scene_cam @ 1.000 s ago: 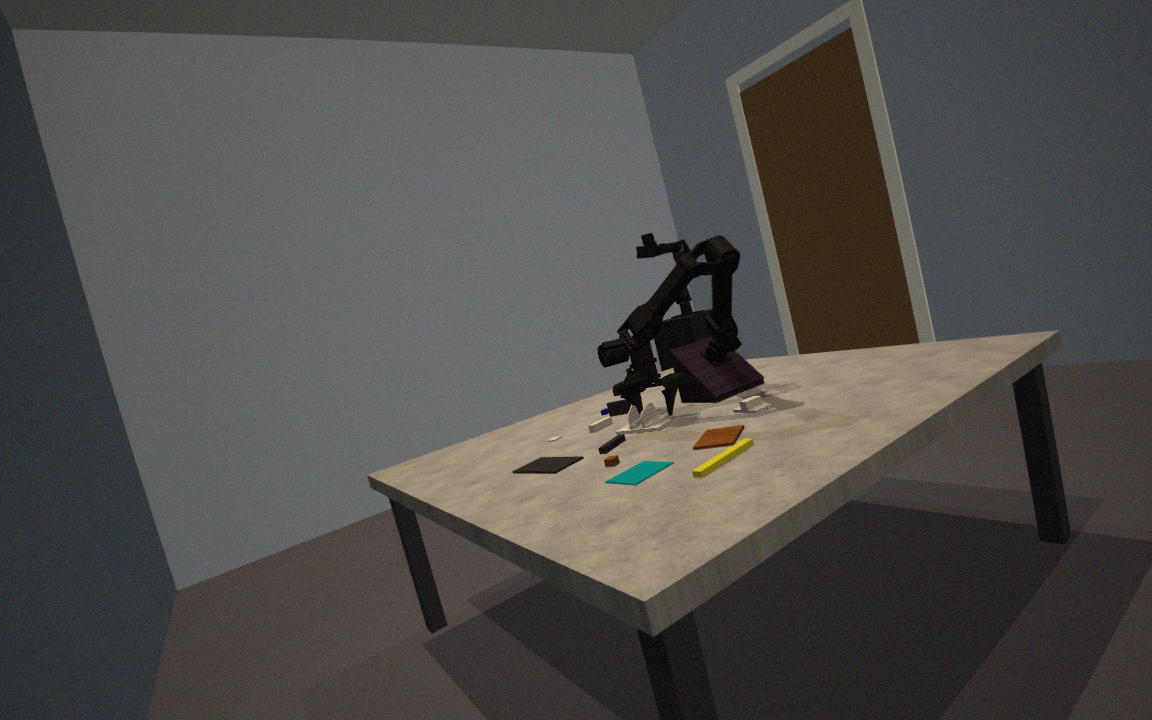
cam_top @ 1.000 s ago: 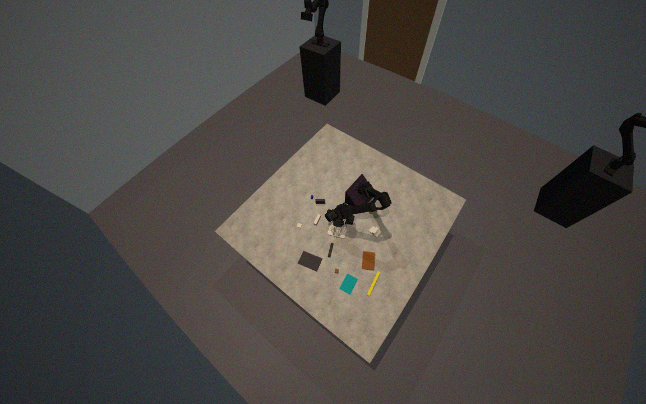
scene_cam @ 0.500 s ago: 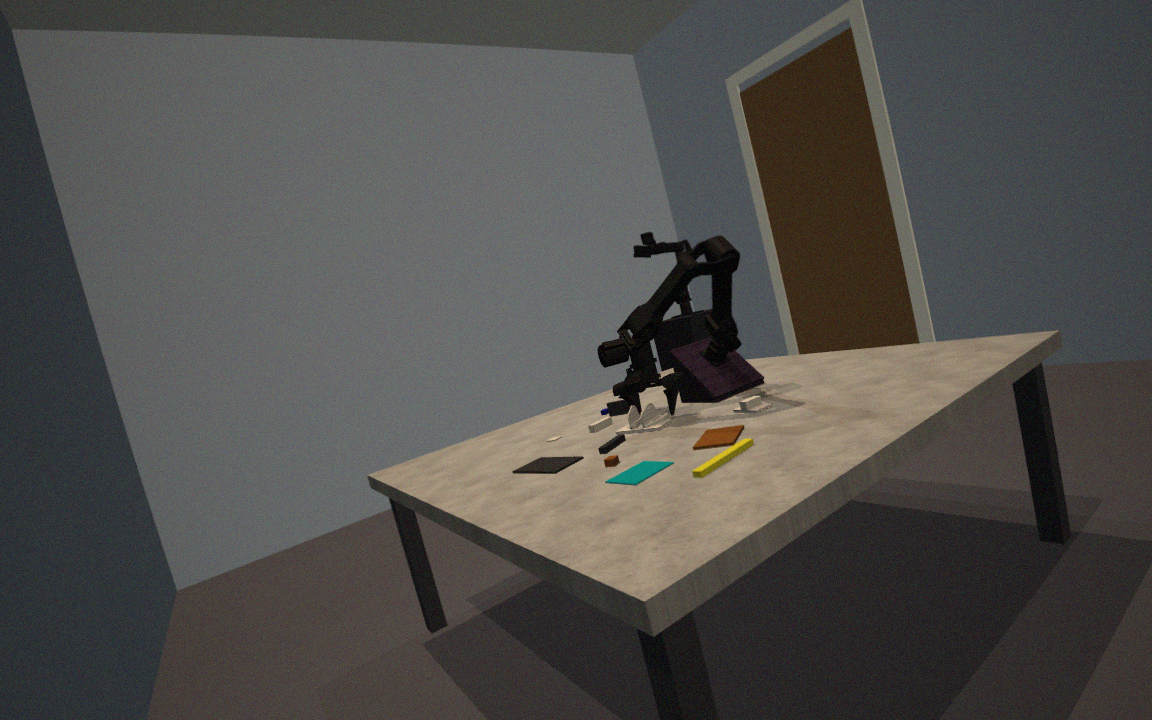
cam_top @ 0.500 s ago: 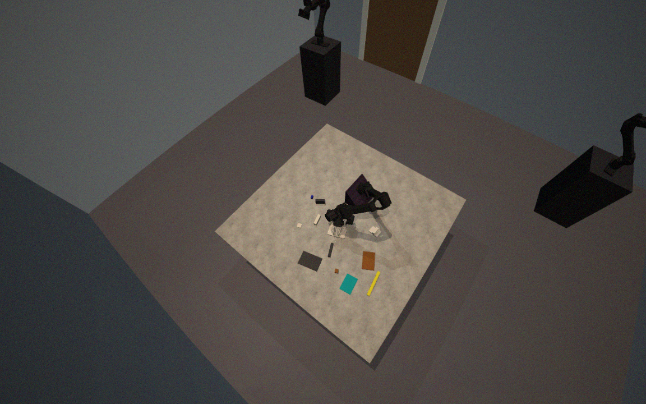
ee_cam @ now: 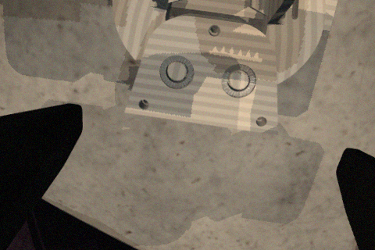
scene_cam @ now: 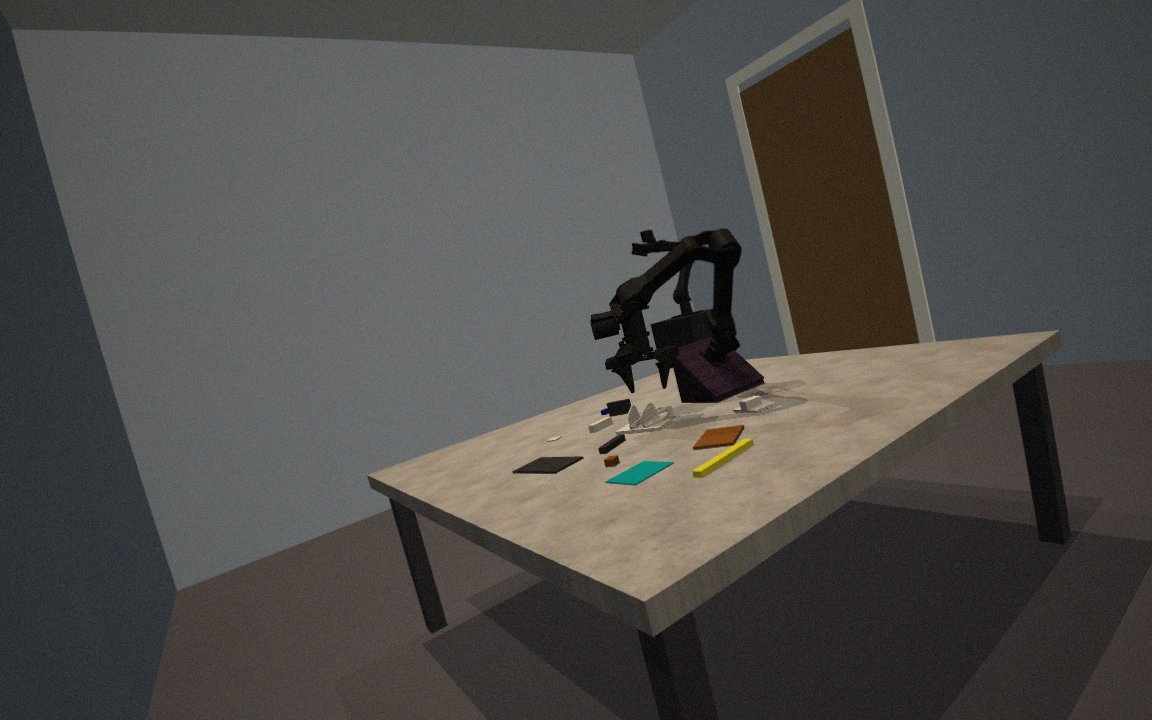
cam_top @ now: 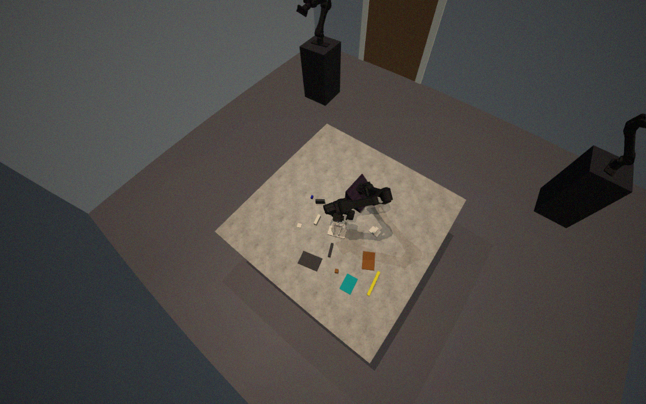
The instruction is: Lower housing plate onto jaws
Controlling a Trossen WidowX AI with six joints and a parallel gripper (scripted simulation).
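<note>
The pale housing plate (ee_cam: 215, 103) lies over the jaw parts in the wrist view, its two grey rings around round pin ends. Small round holes show near its edges. It looks roughly flat, but its seating on the jaw stubs is hidden. The pale assembly (cam_top: 337, 233) (scene_cam: 645, 428) stands on the table, with thin curved pieces rising from it. My gripper (cam_top: 340, 219) (scene_cam: 647, 387) (ee_cam: 211, 140) is open and empty. Its dark fingers stand wide apart above the assembly, clear of it, towards the arm's base side.
A pale block (cam_top: 374, 230) (scene_cam: 749, 403) and a white bar (cam_top: 317, 219) (scene_cam: 600, 425) flank the assembly. A dark bar (cam_top: 330, 249) (scene_cam: 611, 444), dark tile (cam_top: 309, 260) (scene_cam: 548, 464), orange tile (cam_top: 368, 260) (scene_cam: 719, 437), teal tile (cam_top: 348, 283) (scene_cam: 639, 472) and yellow bar (cam_top: 373, 283) (scene_cam: 723, 457) lie beyond.
</note>
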